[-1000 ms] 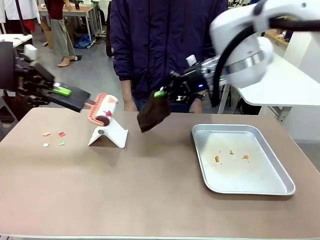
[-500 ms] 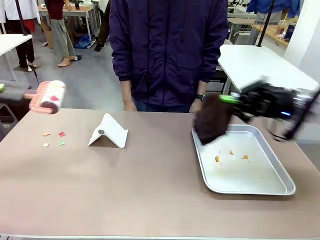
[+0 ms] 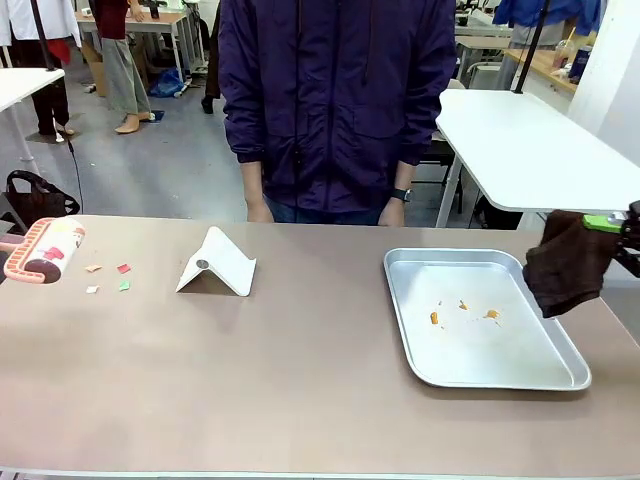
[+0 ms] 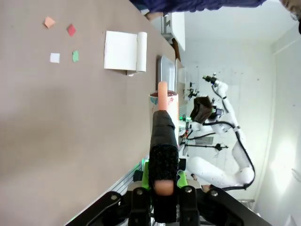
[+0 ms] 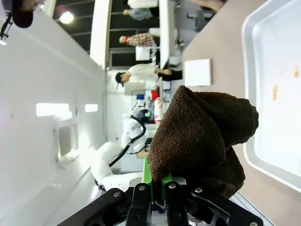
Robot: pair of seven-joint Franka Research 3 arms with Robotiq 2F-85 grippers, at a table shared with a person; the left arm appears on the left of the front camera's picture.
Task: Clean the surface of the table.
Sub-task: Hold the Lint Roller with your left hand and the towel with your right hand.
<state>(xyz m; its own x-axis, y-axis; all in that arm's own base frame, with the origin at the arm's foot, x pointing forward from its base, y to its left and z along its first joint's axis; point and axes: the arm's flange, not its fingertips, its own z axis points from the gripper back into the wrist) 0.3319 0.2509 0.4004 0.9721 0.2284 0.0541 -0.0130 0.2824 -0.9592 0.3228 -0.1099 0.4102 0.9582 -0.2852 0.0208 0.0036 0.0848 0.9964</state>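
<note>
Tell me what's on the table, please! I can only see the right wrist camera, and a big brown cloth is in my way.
Observer: Four small paper scraps lie on the table, on the robot's left, beside a white folded stand.
Operator: Is there something to pick them up with?
Observer: The left gripper is shut on the handle of a lint roller, held near the table's left edge, not touching the scraps.
Operator: Is anybody there?
Observer: A person in a dark purple jacket stands at the far side of the table, arms down.
</note>
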